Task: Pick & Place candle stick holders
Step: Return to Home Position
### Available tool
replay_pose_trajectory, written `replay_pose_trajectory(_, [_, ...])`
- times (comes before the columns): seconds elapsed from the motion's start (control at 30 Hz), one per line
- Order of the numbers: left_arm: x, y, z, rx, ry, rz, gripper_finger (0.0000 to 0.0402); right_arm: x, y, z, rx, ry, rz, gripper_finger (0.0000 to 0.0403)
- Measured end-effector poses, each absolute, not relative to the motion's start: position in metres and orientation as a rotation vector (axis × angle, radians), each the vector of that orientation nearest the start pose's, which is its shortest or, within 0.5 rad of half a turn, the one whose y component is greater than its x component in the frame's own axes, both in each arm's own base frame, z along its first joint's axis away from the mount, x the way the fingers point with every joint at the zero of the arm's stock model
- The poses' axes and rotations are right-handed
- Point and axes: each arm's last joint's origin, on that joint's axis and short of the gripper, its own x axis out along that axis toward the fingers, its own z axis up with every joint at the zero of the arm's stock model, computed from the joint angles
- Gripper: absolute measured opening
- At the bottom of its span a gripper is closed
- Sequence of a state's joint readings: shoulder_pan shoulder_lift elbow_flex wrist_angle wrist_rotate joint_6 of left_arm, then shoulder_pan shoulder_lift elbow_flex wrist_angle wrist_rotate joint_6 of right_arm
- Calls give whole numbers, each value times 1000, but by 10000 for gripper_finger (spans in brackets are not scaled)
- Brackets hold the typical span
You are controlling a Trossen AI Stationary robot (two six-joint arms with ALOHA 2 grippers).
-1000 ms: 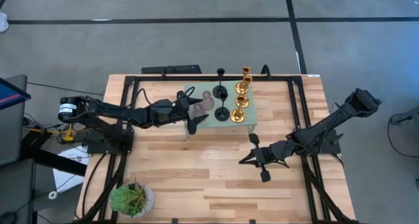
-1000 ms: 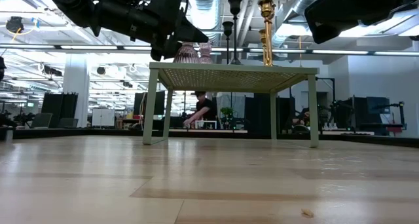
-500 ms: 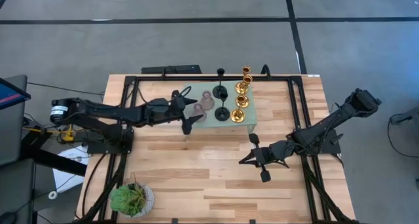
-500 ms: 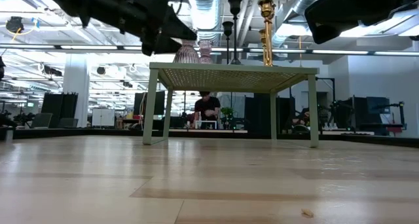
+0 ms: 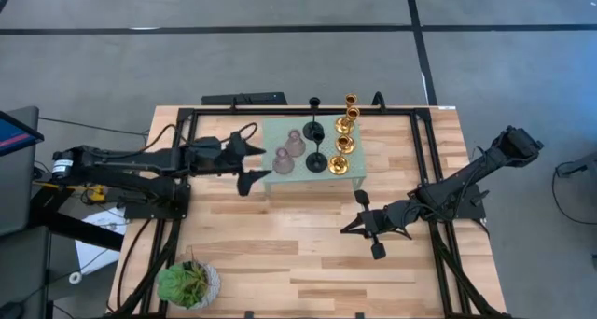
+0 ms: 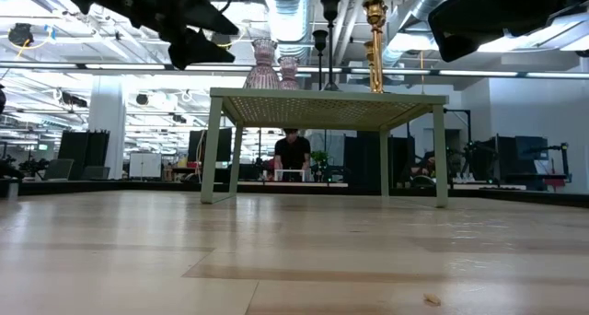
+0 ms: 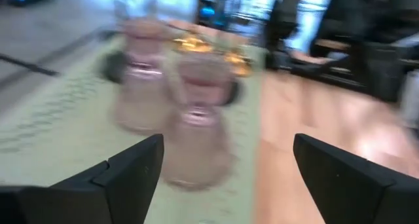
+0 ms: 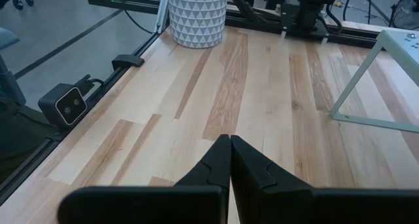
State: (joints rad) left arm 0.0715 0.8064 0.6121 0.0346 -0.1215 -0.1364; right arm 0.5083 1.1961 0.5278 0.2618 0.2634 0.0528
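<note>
Placing looks finished; homing step underway. Left end effector (image 5: 248, 158) is spread, empty, just beside platform (image 5: 291, 175). Seven holders (image 5: 316, 162) stand on it. Right end effector (image 8: 229, 152) is closed over bench (image 5: 280, 249). Next: fold left arm clear.

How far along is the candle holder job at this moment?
Done: the two pink holders, two black holders and three gold holders stand on the green platform; none shows on the table. In hand: nothing; the left gripper hangs open and empty beside the platform's left edge, the right gripper is shut over the table's right half. Left: seemingly only parking the left gripper.
</note>
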Motion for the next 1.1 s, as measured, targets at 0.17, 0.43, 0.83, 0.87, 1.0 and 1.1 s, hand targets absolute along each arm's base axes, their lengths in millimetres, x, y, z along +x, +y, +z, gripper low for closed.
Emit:
replay_pose_trajectory(0.17, [185, 8, 288, -183, 179, -6, 322, 214, 111, 206, -109, 383, 233, 0])
replay_pose_trajectory(0.43, [189, -11, 284, -179, 207, -109, 233, 214, 110, 207, -134, 375, 238, 0])
replay_pose_trajectory(0.83, [188, -18, 285, -191, 210, -144, 89, 190, 87, 241, -147, 286, 206, 0])
replay_pose_trajectory(0.87, [188, -18, 285, -191, 209, -144, 83, 187, 85, 244, -145, 284, 202, 0])
replay_pose_trajectory(1.0, [189, -18, 286, -191, 199, -145, 72, 174, 75, 255, -131, 251, 188, 0])
replay_pose_trajectory(1.1, [189, -18, 289, -195, 165, -148, 71, 165, 71, 264, -115, 210, 186, 0])
